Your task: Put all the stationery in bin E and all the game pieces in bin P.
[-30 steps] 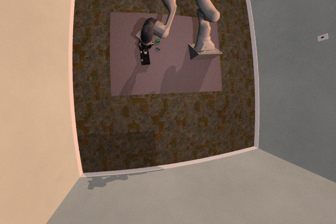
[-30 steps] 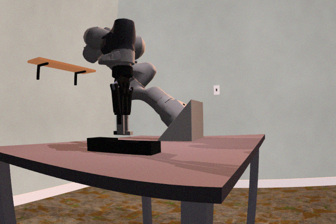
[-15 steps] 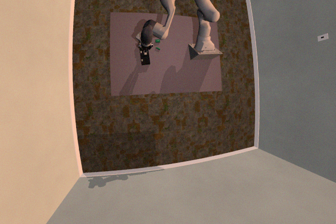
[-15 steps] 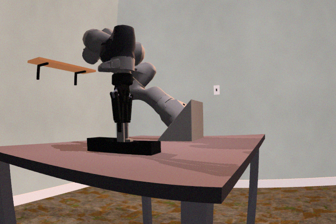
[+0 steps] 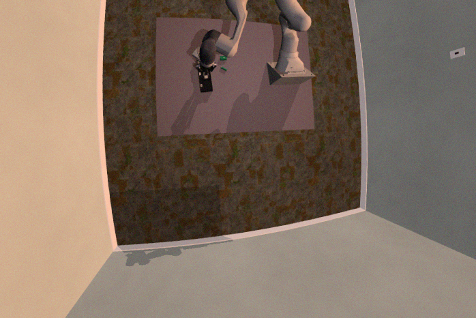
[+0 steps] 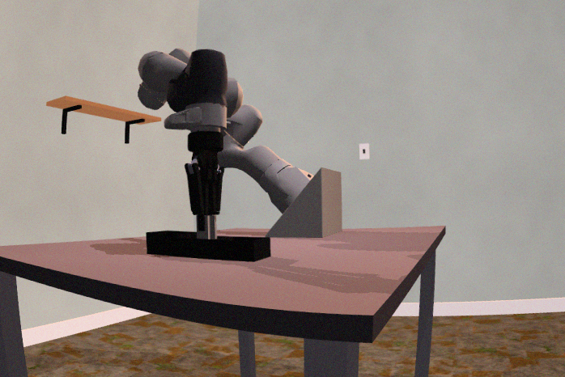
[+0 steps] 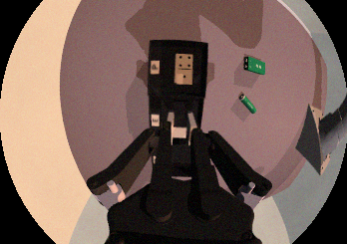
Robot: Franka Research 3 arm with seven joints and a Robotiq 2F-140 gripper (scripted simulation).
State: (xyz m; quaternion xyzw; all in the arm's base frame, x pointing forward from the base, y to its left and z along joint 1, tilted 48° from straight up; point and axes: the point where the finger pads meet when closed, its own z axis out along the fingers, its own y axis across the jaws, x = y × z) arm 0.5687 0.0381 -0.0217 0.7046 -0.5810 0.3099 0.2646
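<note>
Bins sit as one long black block on the pinkish table, right under the claw, whose tips dip just inside the rim in the side view. From the wrist camera the block shows as two black trays end to end: the farther one holds a pale domino with dark pips, and a small pale label sits at its left edge; the nearer one lies beneath the fingers and carries a second small label. Between those fingers, which are drawn close together, a small pale piece is pinched; what kind of piece it is cannot be told. Off to the right of the claw, well apart from the trays, two green things lie on the table: a flat green block farther out and a slim green stick nearer. The arm rises from a grey wedge-shaped base, leans forward over the table, folds at the elbow and turns the wrist straight down, so the claw hangs upright over the nearer tray. Seen from above, the arm loops round from its base to the bins
</note>
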